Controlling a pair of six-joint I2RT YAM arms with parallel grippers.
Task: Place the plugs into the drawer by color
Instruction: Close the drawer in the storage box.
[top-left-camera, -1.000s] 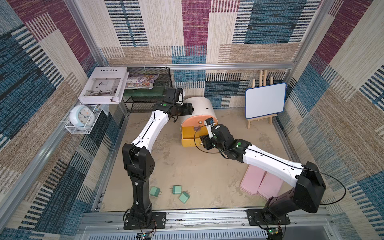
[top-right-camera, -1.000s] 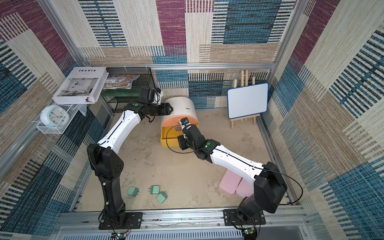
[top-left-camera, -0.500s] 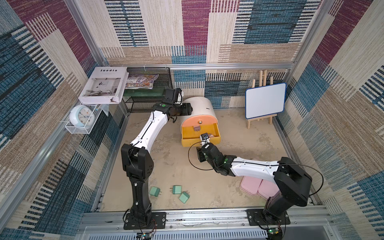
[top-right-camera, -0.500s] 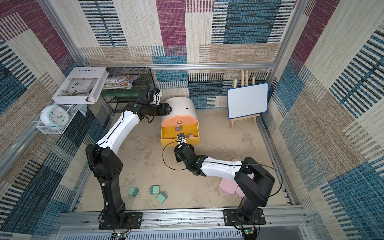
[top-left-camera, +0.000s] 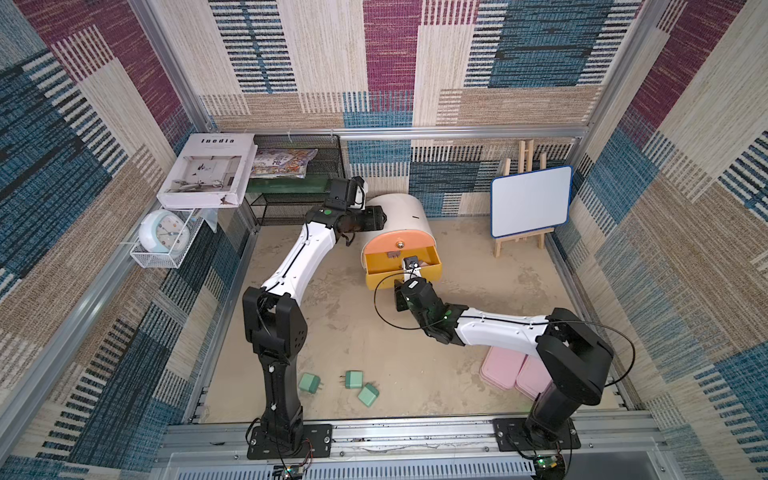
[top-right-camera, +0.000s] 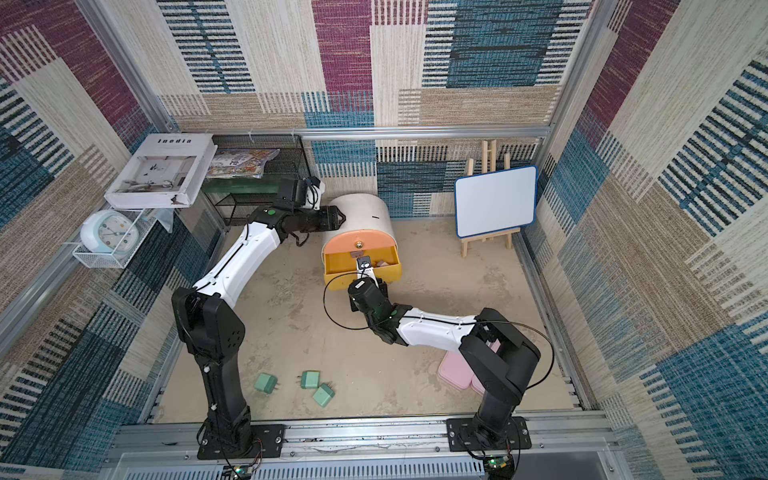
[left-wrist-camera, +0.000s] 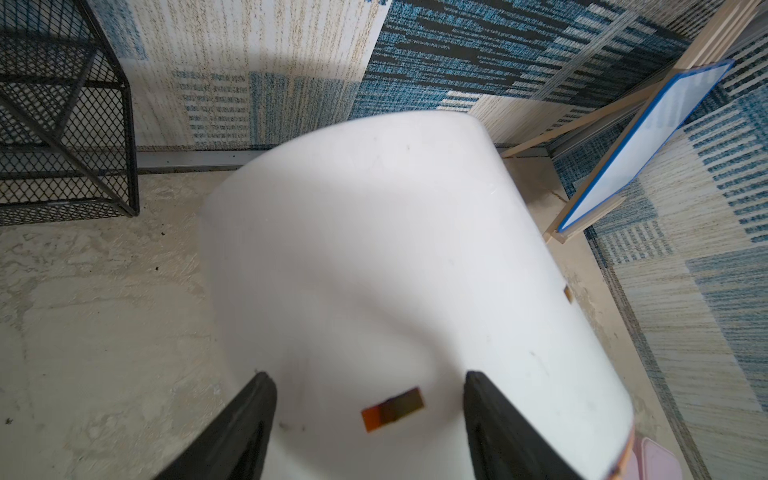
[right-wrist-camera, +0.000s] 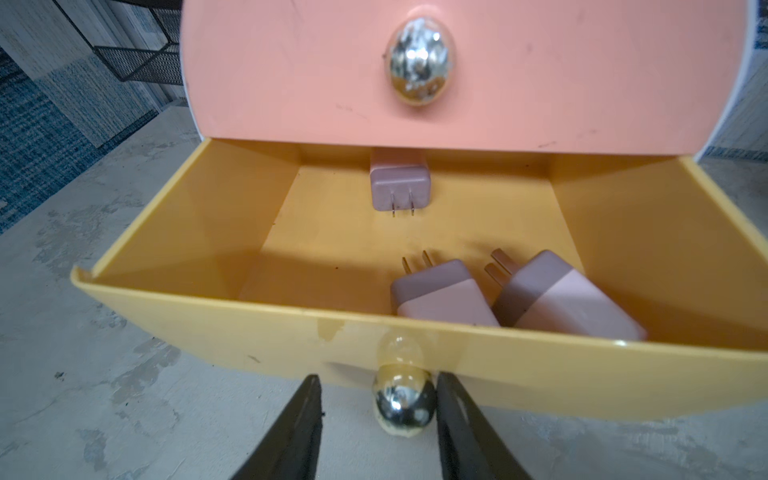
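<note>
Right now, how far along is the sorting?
Done: three pale pink plugs lie in the open yellow drawer. In hand: the right gripper, jaws open, straddles the drawer's brass knob; the left gripper rests on the white barrel cabinet. Left: three mint green plugs on the floor. Blue plugs unseen.

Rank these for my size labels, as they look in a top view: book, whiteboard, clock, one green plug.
Largest: book and whiteboard, too alike to rank; the book may be nearer the camera.
Then: clock.
Smallest: green plug.
</note>
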